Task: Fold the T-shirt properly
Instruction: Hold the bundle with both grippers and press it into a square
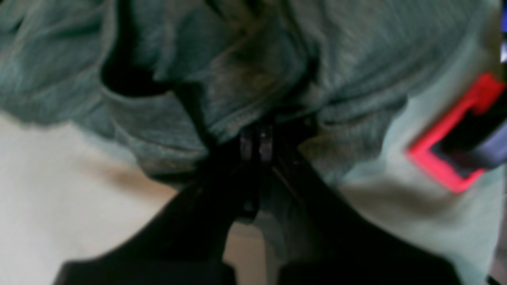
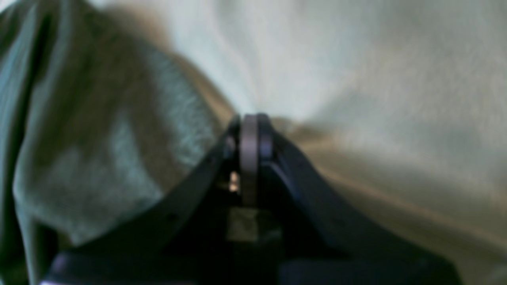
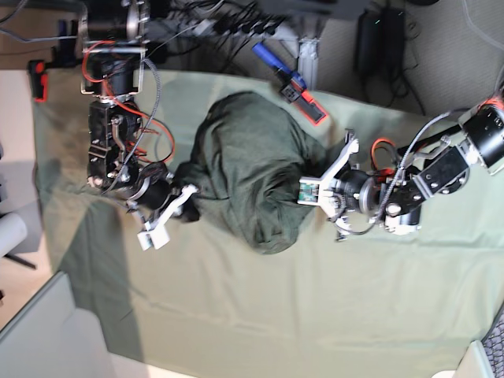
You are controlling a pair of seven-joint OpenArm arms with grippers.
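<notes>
The dark olive T-shirt [image 3: 244, 173] lies bunched in a wrinkled heap on the pale green table cloth [image 3: 276, 315]. My left gripper [image 3: 305, 193] is at the heap's right edge. In the left wrist view its jaws [image 1: 256, 136] are shut on a gathered fold of the T-shirt [image 1: 237, 59]. My right gripper [image 3: 187, 205] is at the heap's left edge. In the blurred right wrist view it [image 2: 253, 118] is shut, with the T-shirt [image 2: 99, 138] to its left and the table cloth [image 2: 356, 79] ahead. I cannot tell whether it holds fabric.
A red-and-blue tool [image 3: 303, 98] lies on the cloth just behind the shirt, and also shows in the left wrist view [image 1: 455, 134]. A small red object [image 3: 37, 79] sits at the far left corner. Cables and gear crowd the back edge.
</notes>
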